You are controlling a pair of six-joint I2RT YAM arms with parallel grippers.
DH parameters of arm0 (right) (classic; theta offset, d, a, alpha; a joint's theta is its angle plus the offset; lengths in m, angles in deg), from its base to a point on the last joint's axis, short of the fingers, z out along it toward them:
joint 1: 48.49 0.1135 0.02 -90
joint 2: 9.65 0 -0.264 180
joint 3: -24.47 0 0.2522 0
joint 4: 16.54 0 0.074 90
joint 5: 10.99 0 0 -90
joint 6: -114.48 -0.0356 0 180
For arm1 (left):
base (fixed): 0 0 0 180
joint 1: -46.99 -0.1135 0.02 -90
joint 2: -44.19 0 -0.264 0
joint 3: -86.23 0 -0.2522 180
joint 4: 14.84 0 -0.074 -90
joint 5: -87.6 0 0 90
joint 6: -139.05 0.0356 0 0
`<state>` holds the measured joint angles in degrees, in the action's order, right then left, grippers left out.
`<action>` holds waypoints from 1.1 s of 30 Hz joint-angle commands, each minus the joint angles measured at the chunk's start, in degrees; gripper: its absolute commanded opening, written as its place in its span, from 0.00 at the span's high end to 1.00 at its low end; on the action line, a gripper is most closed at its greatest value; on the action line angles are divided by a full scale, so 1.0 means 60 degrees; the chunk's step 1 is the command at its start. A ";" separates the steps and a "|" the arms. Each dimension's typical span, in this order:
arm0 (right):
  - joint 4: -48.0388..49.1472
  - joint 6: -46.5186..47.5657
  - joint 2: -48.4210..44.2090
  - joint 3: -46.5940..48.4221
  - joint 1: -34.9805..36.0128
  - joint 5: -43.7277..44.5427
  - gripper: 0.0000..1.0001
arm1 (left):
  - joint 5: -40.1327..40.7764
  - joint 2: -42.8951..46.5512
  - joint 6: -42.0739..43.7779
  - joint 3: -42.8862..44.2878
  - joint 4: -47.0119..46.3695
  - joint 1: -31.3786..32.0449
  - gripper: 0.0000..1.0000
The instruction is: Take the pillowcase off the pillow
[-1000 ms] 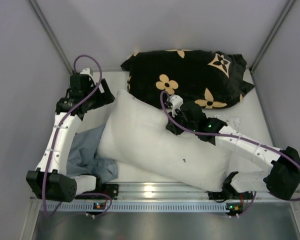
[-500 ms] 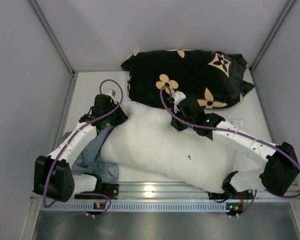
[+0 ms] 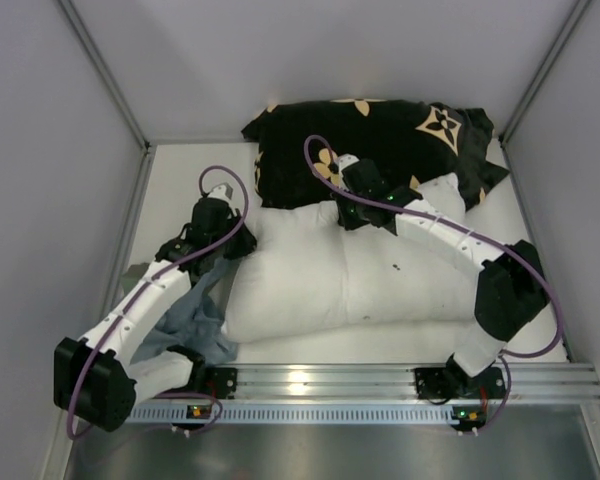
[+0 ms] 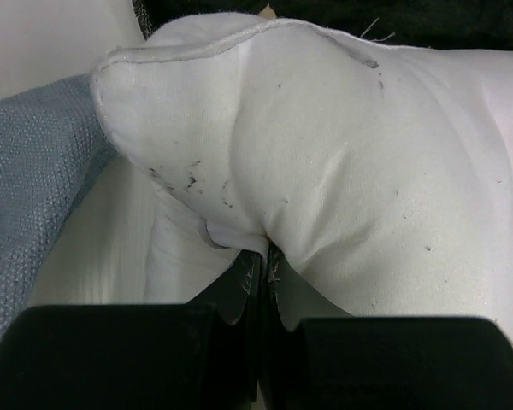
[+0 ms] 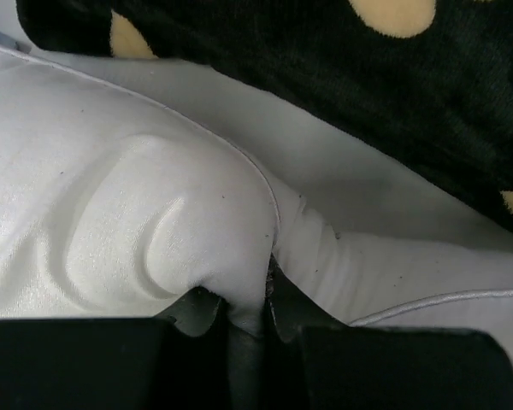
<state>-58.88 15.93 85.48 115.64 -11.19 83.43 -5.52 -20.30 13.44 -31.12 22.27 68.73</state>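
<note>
Pillowcase (image 3: 185, 320) lies crumpled and off the pillow (image 3: 350, 280) at the lower left of the top view, beneath the left arm's forearm and against the pillow's left end. It sits below the left end effector (image 3: 238, 242) and well apart from the right end effector (image 3: 355, 215). In the left wrist view its grey-blue weave (image 4: 26, 188) fills the left edge, beside the pillow's rounded corner (image 4: 325, 154).

The pillow lies across the middle of the surface (image 3: 175, 190), its top edge against a black pillow (image 3: 380, 140) printed with tan flower and star shapes.

The left end effector (image 4: 261, 273) has its fingers drawn together on a small fold of white pillow fabric just under that corner. The right end effector (image 5: 248, 307) is likewise clamped on a pinch of the pillow's white cloth at its top edge, with the black pillow (image 5: 325, 77) just beyond.
</note>
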 commanded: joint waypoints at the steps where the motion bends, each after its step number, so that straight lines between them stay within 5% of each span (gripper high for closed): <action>1: 0.1395 -0.0521 0.0009 0.0576 -0.0049 0.0327 1.00 | -0.1164 0.0041 -0.0025 0.0422 0.0239 0.0391 1.00; 13: 0.0618 -0.1694 -0.2464 -0.2133 -0.0181 0.2452 1.00 | -0.1810 -0.2024 -0.0275 0.0714 -0.0992 0.1313 1.00; 25: 0.0515 -0.1489 -0.3199 -0.2296 -0.2495 0.2120 1.00 | -0.1210 -0.4250 -0.1022 0.2265 -0.1944 0.4298 1.00; 33: 0.0530 -0.1826 -0.3799 -0.2953 -0.3842 0.2046 1.00 | -0.1223 -0.5862 -0.1037 0.3878 -0.1959 0.5254 1.00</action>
<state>-64.19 9.90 65.26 98.55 -32.48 94.54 -3.42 -51.78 8.41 -11.80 12.66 95.81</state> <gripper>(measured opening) 0.088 0.058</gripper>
